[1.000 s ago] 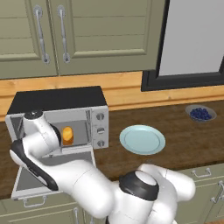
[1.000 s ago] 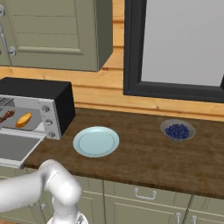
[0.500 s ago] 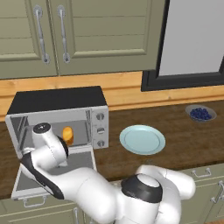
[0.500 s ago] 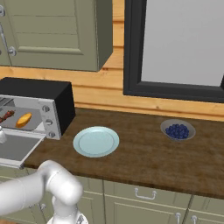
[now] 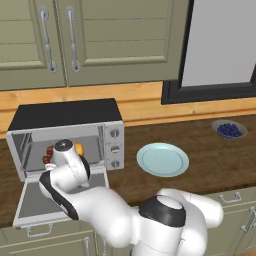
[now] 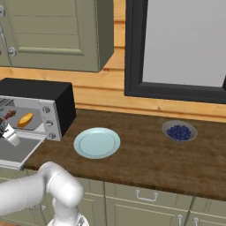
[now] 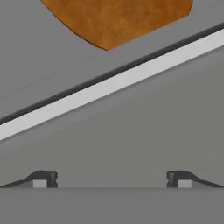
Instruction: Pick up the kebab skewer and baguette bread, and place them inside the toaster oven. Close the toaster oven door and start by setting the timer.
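Observation:
The toaster oven (image 5: 65,114) stands at the counter's left with its door (image 5: 35,200) folded down flat. Inside on the grey tray lie the golden baguette bread (image 5: 79,149) and, to its left, the dark red kebab skewer (image 5: 48,152); both also show from the right as the baguette bread (image 6: 25,119) and kebab skewer (image 6: 9,115). My gripper (image 7: 111,179) hovers over the lowered door just in front of the cavity, open, with nothing between its fingertips (image 7: 41,179). In the hand view the baguette bread (image 7: 118,17) lies just beyond the tray's edge. The hand (image 6: 8,132) shows at the oven mouth.
Three round knobs (image 5: 115,148) sit on the oven's right panel. A pale blue plate (image 5: 162,159) lies right of the oven, and a bowl of blueberries (image 5: 229,129) stands further right. Wall cabinets hang above, and a dark-framed window is at the back right.
My hand has moved to the right at the oven mouth, above the open door. The gripper has stayed open. Bread and skewer have not moved.

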